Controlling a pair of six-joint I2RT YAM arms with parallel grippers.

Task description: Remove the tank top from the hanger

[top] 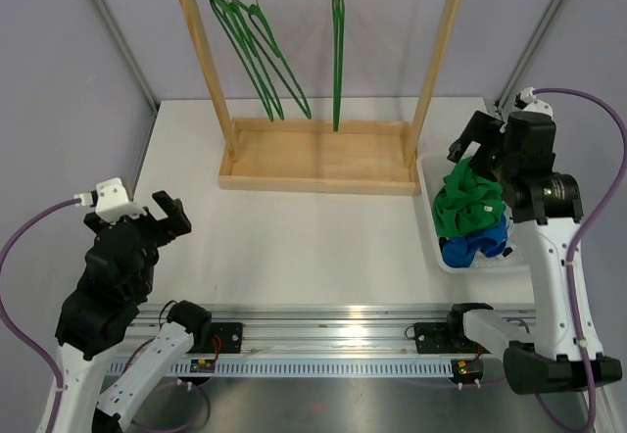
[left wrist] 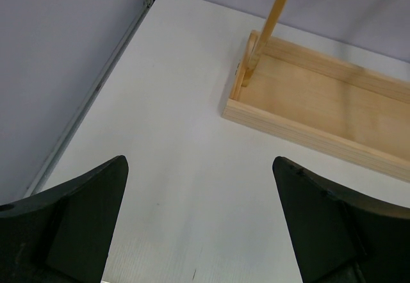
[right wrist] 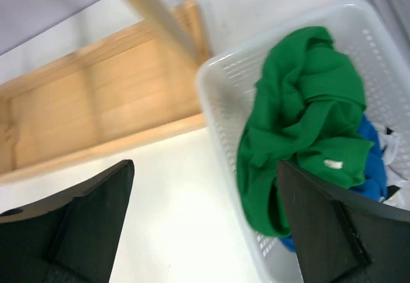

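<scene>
While I look across from the left of the overhead frame, my left pincer (top: 172, 214) sits at the lower left, high over the bare table (top: 294, 237). Its jaws are spread wide with nothing between them. In its own wrist view I see only the white surface and a corner of the wooden rack (left wrist: 307, 110).

At upper centre the rack's rail carries three green hangers (top: 257, 56) bunched toward its left end and two hangers close together further right. All five hang bare, and I see no cloth on any of them.

Further right, at mid-right of the overhead frame, a white basket (top: 428, 219) stands just beside the rack's base. The green tank top (right wrist: 301, 116) lies crumpled in it, on top of a blue garment (top: 472, 247). My right pincer (right wrist: 204, 162) hangs above the basket's far end. Its fingers are wide apart and hold nothing, and the tank top lies below them, free of both.

My reading is that the job is as good as done: the top is off its hanger and in the basket, and neither arm carries anything. At most, what is left is backing the right arm away.

As for writing, I find none I can read. A small white tag (right wrist: 332, 164) shows on the green cloth, too small to make out.
</scene>
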